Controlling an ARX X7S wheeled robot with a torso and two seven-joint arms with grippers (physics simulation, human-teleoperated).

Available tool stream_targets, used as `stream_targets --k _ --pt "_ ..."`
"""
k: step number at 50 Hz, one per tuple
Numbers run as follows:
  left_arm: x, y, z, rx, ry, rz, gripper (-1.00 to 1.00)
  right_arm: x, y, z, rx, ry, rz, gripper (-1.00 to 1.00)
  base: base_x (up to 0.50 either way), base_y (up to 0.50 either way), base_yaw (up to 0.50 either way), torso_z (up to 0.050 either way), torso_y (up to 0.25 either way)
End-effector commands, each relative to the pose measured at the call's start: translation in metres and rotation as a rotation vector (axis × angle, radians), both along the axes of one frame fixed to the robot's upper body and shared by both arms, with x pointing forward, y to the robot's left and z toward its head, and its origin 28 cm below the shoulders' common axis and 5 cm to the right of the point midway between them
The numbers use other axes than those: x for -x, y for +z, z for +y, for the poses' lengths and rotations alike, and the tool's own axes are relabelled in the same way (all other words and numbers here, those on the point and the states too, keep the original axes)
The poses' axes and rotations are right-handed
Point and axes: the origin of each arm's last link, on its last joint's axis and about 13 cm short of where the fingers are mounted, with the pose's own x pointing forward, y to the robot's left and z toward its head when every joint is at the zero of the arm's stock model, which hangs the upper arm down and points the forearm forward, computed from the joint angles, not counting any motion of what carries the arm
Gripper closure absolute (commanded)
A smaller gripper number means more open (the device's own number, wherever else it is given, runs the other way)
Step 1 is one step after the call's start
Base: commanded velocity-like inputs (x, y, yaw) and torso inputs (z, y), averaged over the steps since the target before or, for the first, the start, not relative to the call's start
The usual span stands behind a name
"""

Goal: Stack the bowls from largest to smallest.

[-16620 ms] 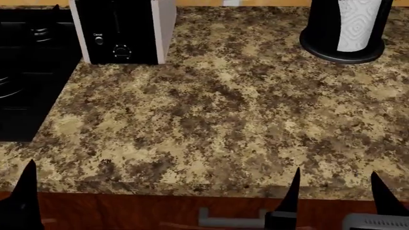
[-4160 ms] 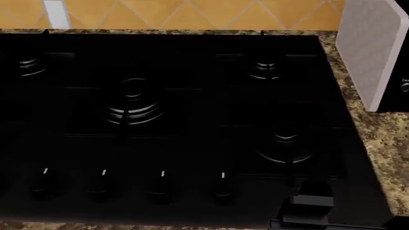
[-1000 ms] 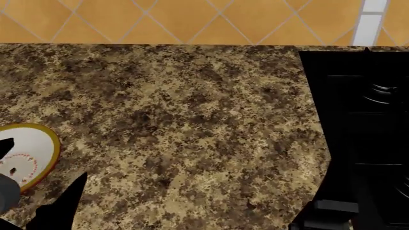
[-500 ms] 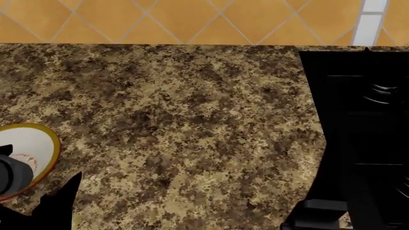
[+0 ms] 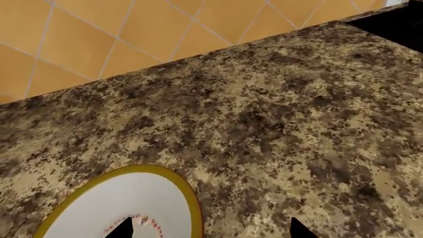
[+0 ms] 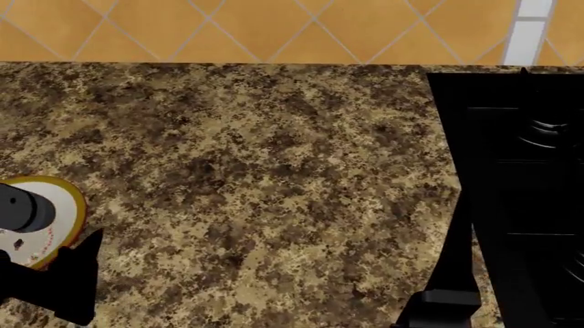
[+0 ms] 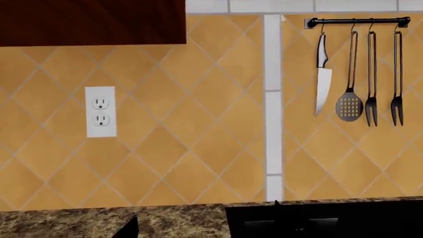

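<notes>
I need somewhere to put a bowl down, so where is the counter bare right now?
The counter is bare from the yellow-rimmed bowl across to the black stove, and back to the tiled wall. It is crowded only at the near left corner, where the left gripper hangs over the bowl.

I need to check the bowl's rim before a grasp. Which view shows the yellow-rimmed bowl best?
The left wrist view: the yellow-rimmed bowl fills the foreground, rim unobstructed. In the head view the left arm partly covers it at the frame edge. The right wrist view shows none of it.
</notes>
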Motion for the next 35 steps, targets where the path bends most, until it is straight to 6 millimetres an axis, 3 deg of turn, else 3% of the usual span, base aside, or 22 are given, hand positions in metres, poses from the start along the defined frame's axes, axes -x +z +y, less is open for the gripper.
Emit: stream_targets --k 1,35 --pt "-0.013 -0.012 0.007 0.005 0.018 0.018 -1.0 -0.002 0.001 0.004 0.005 0.045 -0.032 -1.0 0.0 0.0 0.0 0.0 0.0" --pt "-0.029 -0.055 0.022 -0.003 0.08 0.131 -1.0 -0.001 0.0 0.006 0.015 0.059 -0.027 -1.0 0.0 0.0 0.0 0.0 0.0"
